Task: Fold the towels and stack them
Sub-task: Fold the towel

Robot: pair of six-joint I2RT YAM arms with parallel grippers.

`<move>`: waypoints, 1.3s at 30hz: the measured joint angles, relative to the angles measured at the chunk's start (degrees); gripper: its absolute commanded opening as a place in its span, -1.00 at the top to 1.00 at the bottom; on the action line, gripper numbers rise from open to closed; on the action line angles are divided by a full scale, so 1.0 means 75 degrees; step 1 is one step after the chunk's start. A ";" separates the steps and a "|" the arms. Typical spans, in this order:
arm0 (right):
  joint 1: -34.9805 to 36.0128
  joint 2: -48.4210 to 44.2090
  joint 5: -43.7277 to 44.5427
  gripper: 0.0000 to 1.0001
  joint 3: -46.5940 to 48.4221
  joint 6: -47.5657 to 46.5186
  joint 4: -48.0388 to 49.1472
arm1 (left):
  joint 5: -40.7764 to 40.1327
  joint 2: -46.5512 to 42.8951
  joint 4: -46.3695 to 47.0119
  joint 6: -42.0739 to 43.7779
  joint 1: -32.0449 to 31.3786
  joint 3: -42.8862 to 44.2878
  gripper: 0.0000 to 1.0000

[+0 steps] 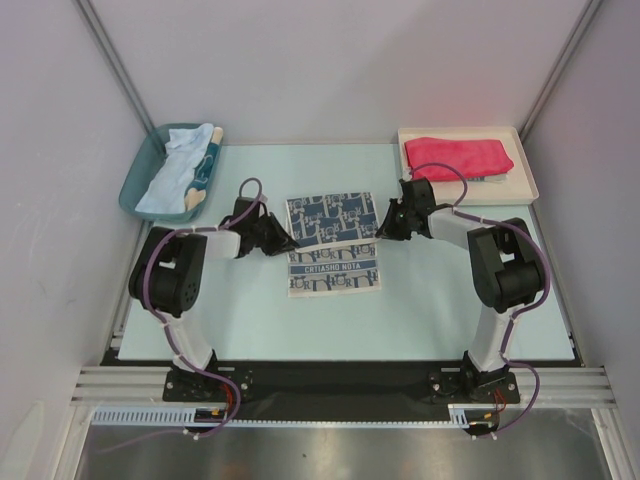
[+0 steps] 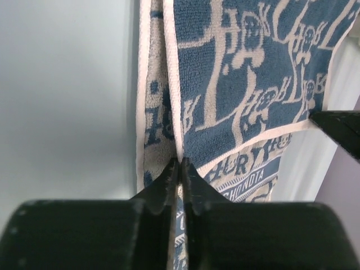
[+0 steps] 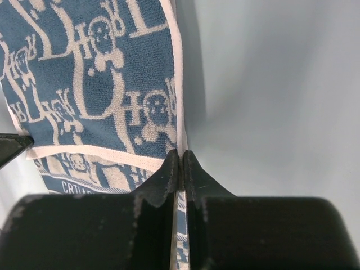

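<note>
The blue-and-white patterned towel (image 1: 332, 240) lies in the middle of the table, its far part folded over toward me. My left gripper (image 1: 290, 243) is shut on its left edge (image 2: 179, 147). My right gripper (image 1: 381, 230) is shut on its right edge (image 3: 180, 143). Both hold the folded flap a little above the lower layer. A red-pink towel (image 1: 457, 155) lies folded in the white tray (image 1: 528, 175) at the back right. A pale blue towel (image 1: 180, 170) lies crumpled in the teal bin (image 1: 133, 185) at the back left. The lettered teal/white/orange towel is partly visible beside it.
Grey walls close in the table at left, right and back. The black rail with the arm bases (image 1: 330, 385) runs along the near edge.
</note>
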 measured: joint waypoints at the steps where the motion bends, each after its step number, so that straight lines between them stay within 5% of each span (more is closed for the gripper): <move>1: 0.0000 0.0000 0.0012 1.00 0.0000 -0.0015 -0.0003 | -0.0009 -0.0038 -0.0038 0.0017 -0.0003 -0.0006 0.91; 18: 0.0271 -0.1367 0.0344 1.00 -0.0017 -0.0079 -0.0560 | 0.0012 -0.1658 -0.0641 0.0169 -0.0012 -0.0073 0.99; 39: 0.1049 -0.2617 0.0804 1.00 -0.1443 -0.0067 -0.0746 | 0.0079 -0.3177 -0.1075 0.0376 -0.0026 -0.1635 0.99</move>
